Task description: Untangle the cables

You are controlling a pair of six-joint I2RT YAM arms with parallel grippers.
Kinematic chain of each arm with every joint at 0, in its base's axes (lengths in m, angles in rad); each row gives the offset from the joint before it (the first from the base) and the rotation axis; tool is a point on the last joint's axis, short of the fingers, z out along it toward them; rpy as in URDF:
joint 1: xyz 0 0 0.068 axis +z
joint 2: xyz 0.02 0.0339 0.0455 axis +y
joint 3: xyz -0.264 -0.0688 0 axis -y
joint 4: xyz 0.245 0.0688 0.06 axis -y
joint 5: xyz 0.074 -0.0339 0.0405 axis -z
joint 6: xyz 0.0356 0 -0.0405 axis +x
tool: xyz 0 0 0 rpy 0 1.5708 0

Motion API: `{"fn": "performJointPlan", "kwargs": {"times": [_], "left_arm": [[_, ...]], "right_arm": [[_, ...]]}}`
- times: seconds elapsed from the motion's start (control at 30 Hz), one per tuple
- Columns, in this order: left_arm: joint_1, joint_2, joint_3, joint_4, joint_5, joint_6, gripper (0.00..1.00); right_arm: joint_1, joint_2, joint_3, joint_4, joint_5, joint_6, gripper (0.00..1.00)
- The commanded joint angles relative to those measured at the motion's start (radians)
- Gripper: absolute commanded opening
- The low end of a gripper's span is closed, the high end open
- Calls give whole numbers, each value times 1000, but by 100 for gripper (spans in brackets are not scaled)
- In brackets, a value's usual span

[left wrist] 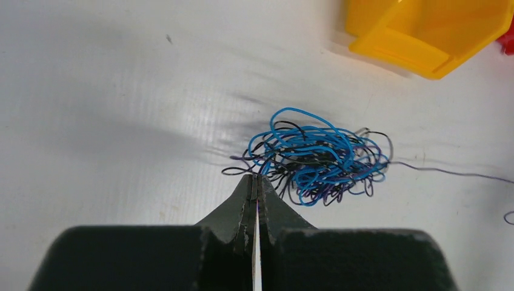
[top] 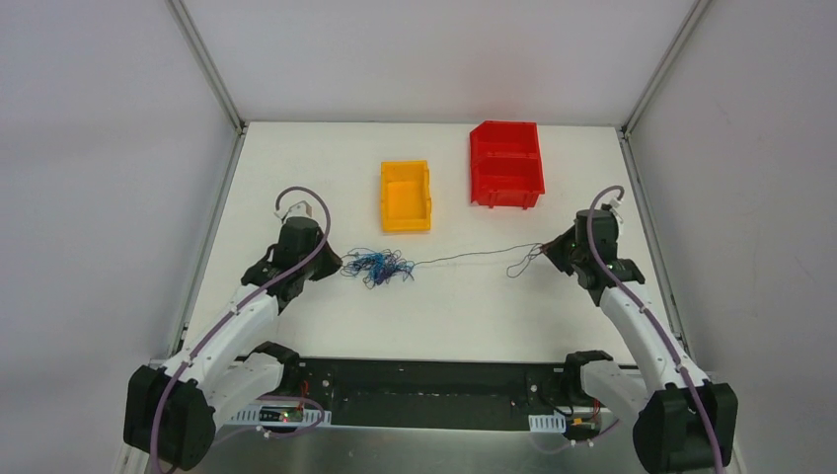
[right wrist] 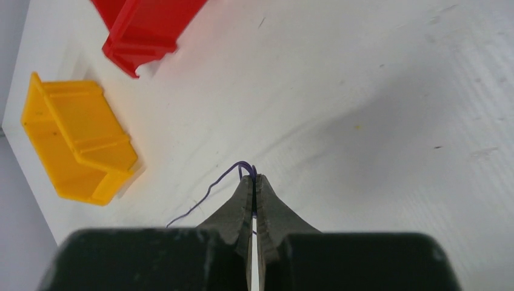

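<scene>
The cables [top: 378, 266] lie as a curly knot of blue and black threads on the white table, left of centre. In the left wrist view the same knot [left wrist: 315, 156] sits just beyond my left gripper [left wrist: 257, 179], which is shut with dark strands pinched at its tips. One thin dark strand [top: 464, 257] runs taut rightward from the knot to my right gripper [top: 549, 249]. In the right wrist view that gripper [right wrist: 253, 180] is shut on a loop of the purple-dark wire [right wrist: 241, 165], whose tail trails down to the left.
A yellow bin [top: 406, 196] stands behind the knot, and a red bin [top: 505, 164] stands to its right at the back. Metal frame posts and grey walls bound the table on both sides.
</scene>
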Motion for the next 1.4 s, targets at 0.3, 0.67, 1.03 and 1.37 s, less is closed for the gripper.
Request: {"fn": "performJointPlan", "kwargs": {"times": [0.3, 0.67, 1.03, 1.37], "left_arm": [[11, -198, -48, -111, -204, -72, 0], [11, -238, -60, -174, -408, -170, 0], [11, -347, -63, -286, -597, -263, 0], [11, -298, -18, -270, -471, -200, 0]], "right_arm": [[-160, -140, -78, -1, -7, 22, 0], [-253, -105, -95, -57, 45, 112, 0], [-269, -198, -127, -74, 165, 126, 0], [-269, -172, -124, 60, -328, -57, 45]]}}
